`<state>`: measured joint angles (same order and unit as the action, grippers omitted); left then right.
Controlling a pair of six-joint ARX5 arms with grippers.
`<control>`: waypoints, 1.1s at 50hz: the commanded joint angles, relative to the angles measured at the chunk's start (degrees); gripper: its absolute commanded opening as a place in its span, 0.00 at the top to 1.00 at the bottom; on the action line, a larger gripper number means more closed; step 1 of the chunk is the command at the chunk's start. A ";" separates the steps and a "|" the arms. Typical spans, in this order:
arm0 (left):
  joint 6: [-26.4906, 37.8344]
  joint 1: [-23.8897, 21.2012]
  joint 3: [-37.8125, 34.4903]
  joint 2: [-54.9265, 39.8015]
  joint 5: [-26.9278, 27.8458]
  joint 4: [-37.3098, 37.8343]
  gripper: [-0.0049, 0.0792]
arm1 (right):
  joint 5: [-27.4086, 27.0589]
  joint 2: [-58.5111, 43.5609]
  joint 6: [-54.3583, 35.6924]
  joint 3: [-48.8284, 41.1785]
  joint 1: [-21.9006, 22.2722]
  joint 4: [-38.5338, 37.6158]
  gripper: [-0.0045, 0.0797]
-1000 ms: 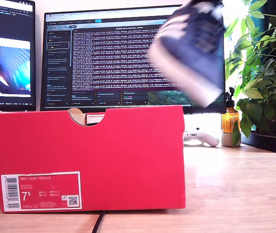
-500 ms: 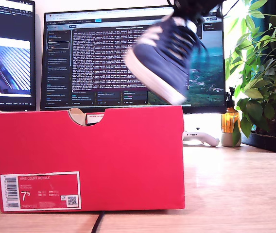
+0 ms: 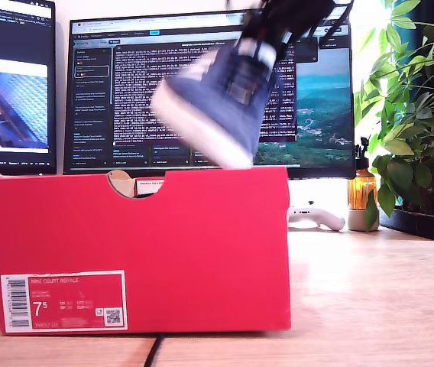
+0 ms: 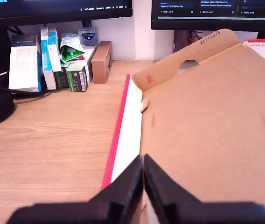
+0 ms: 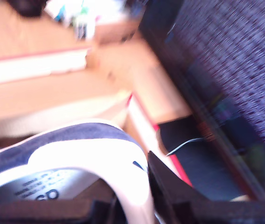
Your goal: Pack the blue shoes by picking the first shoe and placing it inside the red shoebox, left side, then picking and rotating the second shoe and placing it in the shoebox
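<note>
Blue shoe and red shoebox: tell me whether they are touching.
Cannot tell. In the exterior view the blurred blue shoe hangs with its sole meeting the red shoebox's top edge line; no clear gap shows.

shoe (image 3: pixel 213 103): navy upper, white sole, white stripe. shoebox (image 3: pixel 140 252): bright red outside, white-bordered label; tan inside.

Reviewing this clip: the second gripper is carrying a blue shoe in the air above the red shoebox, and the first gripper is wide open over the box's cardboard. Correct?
Not quite. My first gripper is shut, not wide open: the first wrist view shows its fingers pressed together over the cardboard. The rest holds: my second gripper grips the blue shoe, which hangs above the red shoebox in the exterior view.
</note>
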<state>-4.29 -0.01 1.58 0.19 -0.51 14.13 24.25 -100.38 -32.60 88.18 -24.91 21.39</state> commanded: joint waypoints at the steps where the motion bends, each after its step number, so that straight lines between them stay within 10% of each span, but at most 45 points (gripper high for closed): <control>1: -0.22 -0.11 -2.08 0.50 0.07 -0.35 0.95 | 0.61 0.35 0.96 0.90 -0.37 -0.50 0.96; 55: -0.22 -0.11 -2.08 0.50 0.07 -0.33 0.95 | -7.02 -6.73 -6.88 0.90 -0.68 4.07 0.96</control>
<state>-4.29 -0.01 1.58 0.19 -0.51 14.13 16.69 -106.52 -39.53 88.18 -24.84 25.12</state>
